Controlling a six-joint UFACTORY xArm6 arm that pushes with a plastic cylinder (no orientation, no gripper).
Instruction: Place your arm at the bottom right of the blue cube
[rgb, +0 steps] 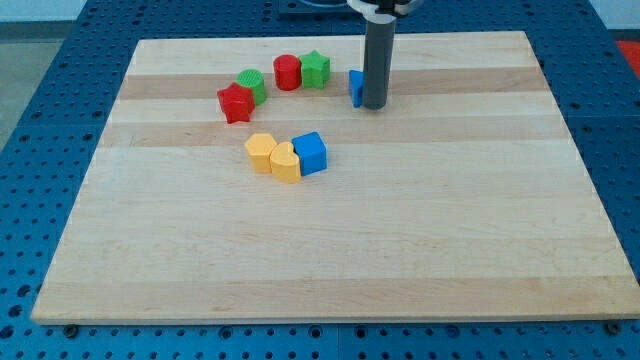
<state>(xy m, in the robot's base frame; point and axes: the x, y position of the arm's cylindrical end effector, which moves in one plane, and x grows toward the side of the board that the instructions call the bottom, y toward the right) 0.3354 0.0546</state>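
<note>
The blue cube (311, 153) sits a little left of the board's centre, touching a yellow block (286, 162) on its left, with a second yellow block (261, 152) beyond that. My tip (373, 105) rests on the board up and to the right of the blue cube, well apart from it. The rod hides most of a second blue block (354, 88), which shows just at the tip's left side.
Near the view's top stand a red cylinder (287, 72), a green star-like block (316, 69), a green block (252, 85) and a red star-like block (236, 103). The wooden board (330, 250) lies on a blue perforated table.
</note>
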